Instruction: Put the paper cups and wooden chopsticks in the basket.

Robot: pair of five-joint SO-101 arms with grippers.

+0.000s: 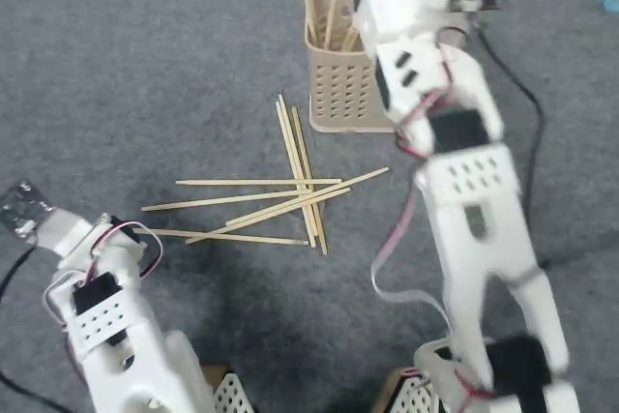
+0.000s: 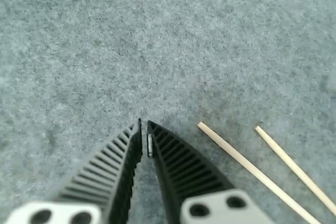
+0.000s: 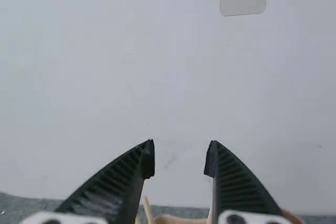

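High: some chopsticks (image 1: 331,24) sitting in basket (image 1: 340,94), loose chopsticks (image 1: 290,202) lying on mat (image 1: 145,94), most work likely remaining
Left wrist: left gripper (image 2: 143,129) hovering over mat, jaws together, empty
Right wrist: right gripper (image 3: 178,161) hanging over basket, jaws apart, empty

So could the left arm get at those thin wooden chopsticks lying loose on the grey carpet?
Probably yes. The left gripper sits just beside two thin wooden chopsticks on the grey carpet, with nothing lying between them. The gripper is shut, so it would need to open first.
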